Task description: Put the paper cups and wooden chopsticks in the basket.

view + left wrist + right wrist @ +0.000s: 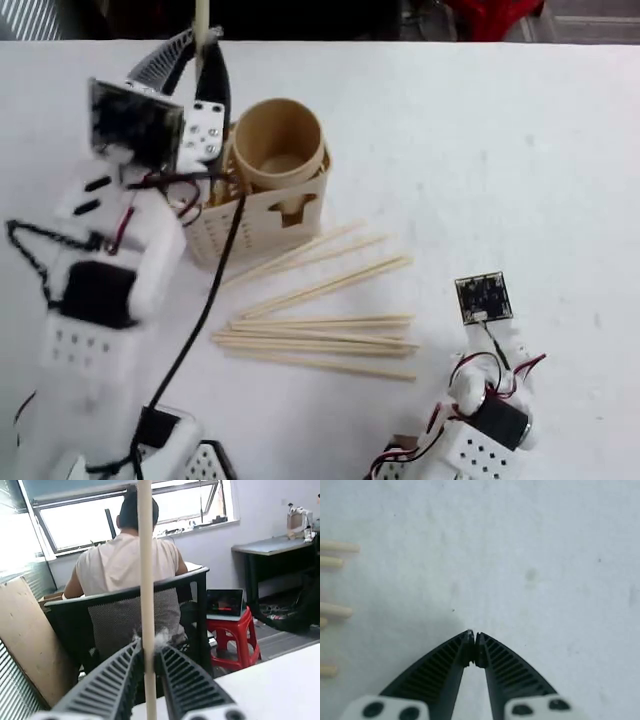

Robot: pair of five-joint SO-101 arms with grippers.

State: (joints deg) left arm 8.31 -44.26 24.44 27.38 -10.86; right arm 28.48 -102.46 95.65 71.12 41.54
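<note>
Left tool [149, 652] pinches one chopstick [145, 555] upright; carry it toward 5 o'clock above the basket [262, 222], then release. Right tool [473, 637]: pressed together.

The basket [255, 228] is sitting on the counter [500, 150], left of the middle and toward the far edge, with a paper cup [278, 145] standing inside it. The loose chopsticks [320, 323] are lying in front of the basket and to its right. My left tool [148, 647] is hanging just behind the basket's left side, pinching one upright chopstick [145, 555]. My right tool [474, 635] is hovering over the counter, just right of the loose chopsticks' ends.
</note>
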